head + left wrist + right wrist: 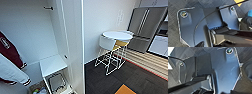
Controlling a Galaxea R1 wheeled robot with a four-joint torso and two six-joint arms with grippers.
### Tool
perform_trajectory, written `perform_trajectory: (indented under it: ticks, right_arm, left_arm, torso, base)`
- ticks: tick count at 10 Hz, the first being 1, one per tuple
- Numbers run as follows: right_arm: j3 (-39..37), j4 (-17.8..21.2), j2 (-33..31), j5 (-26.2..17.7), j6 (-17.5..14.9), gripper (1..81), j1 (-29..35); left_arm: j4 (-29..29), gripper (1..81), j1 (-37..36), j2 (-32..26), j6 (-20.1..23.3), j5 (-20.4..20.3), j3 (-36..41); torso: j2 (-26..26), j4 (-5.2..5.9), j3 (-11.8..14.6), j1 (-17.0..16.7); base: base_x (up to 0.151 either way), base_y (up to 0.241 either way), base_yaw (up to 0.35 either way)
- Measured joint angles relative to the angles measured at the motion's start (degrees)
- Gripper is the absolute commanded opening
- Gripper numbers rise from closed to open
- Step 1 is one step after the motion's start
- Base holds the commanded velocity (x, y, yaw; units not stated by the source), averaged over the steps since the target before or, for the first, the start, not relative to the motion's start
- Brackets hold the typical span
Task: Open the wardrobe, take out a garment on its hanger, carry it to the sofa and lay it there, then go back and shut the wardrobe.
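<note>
- One garment hangs at the near left of the head view: a dark red jacket with a pale grey sleeve and striped cuffs.
- It hangs inside the tall white wardrobe, which stands open; its white door juts edge-on toward the camera.
- A white shelf sits low in the wardrobe, with a wire basket beneath it.
- No long black garment, pale hanger or blue sofa can be made out in these pictures, so I cannot tell where they are.
- To the right, a round white table stands beside a white-and-yellow chair, with a steel fridge beyond (all well apart from the wardrobe).
- Judging by the open door and the missing black garment, the closing step may be in hand; that would call for reaching the door's edge and swinging it shut.
- Both wrist views add what the head view lacks: the robot's dark plates over dark carpet. Both pincers are open.
</note>
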Motion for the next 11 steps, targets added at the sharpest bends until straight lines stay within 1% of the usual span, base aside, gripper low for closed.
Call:
perform_trajectory:
  ticks: [8,11]
  right_arm:
    - [-0.4,0.0,-0.3,0.0,0.0,81.1,0.0]
    - [-0.4,-0.1,-0.3,-0.1,0.0,81.1,0.0]
  left_arm:
    - [0.0,81.1,0.1,0.2,0.0,0.1,0.0]
    - [0.0,81.1,0.1,0.5,0.2,0.7,0.0]
  torso:
    - [0.0,0.0,0.0,0.0]
    - [0.0,0.0,0.0,0.0]
  base:
    - [0.0,0.0,0.337]
    - [0.0,0.0,0.337]
